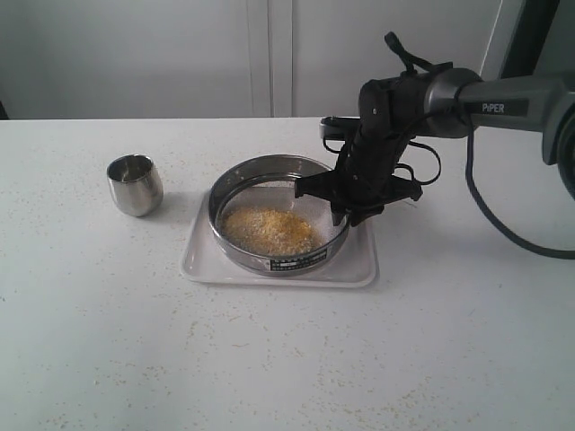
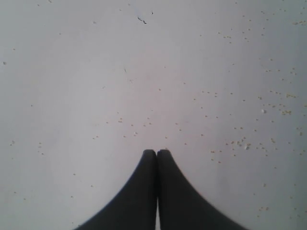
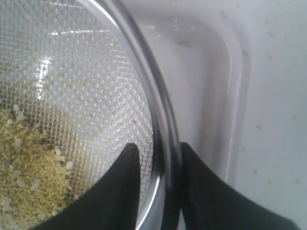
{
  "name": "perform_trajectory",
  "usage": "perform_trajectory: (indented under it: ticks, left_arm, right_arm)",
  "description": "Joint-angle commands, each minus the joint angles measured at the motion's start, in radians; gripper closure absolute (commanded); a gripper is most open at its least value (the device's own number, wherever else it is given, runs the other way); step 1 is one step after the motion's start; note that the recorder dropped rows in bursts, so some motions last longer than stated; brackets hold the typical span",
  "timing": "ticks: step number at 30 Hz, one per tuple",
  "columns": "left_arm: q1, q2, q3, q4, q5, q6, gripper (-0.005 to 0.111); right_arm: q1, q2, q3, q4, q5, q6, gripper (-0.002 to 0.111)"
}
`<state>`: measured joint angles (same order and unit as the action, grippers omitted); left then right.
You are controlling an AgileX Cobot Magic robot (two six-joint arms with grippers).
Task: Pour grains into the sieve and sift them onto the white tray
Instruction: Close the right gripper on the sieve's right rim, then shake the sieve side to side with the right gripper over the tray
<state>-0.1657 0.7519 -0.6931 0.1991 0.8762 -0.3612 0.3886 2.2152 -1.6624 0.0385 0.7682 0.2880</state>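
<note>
The sieve (image 1: 275,261), a wide steel ring with a mesh bottom, rests on the white tray (image 1: 202,260) at mid-table. A heap of golden and pale grains (image 1: 269,231) lies on its mesh. My right gripper (image 1: 346,215) straddles the sieve's right rim. In the right wrist view the rim (image 3: 144,72) runs between the fingers of the gripper (image 3: 159,146). The outer finger lies against the rim; a gap shows on the inner side, above the grains (image 3: 24,163), so it is open. My left gripper (image 2: 157,151) is shut and empty over bare table, outside the exterior view.
A small rounded steel cup (image 1: 135,184) stands upright left of the tray. Stray grains (image 2: 268,105) dot the white tabletop. The tray's corner (image 3: 206,86) lies just outside the sieve rim. A wall runs behind the table.
</note>
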Motion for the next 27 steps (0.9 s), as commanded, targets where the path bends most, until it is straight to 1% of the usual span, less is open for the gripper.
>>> perform_trajectory:
  ticks: [1, 2, 5, 13, 22, 27]
  left_arm:
    - [0.003, -0.007, 0.008, -0.005, 0.008, -0.001, 0.107]
    - [0.003, -0.007, 0.008, -0.005, 0.008, -0.001, 0.107]
    - [0.003, -0.007, 0.008, -0.005, 0.008, -0.001, 0.107]
    - [0.003, -0.007, 0.008, -0.005, 0.008, -0.001, 0.107]
    - [0.003, -0.007, 0.008, -0.005, 0.008, -0.001, 0.107]
    - [0.003, -0.007, 0.008, -0.005, 0.008, -0.001, 0.107]
  right_arm:
    - [-0.001, 0.003, -0.001, -0.005, 0.015, 0.014, 0.089]
    - [-0.001, 0.003, -0.001, -0.005, 0.017, 0.026, 0.096]
    - [-0.001, 0.003, -0.001, -0.009, 0.019, 0.084, 0.108]
    - [-0.001, -0.015, -0.001, -0.009, 0.046, 0.19, 0.108]
    - [-0.001, -0.111, -0.001, -0.019, 0.051, 0.188, 0.108]
    - [-0.001, -0.157, -0.001, -0.104, 0.053, 0.192, 0.108]
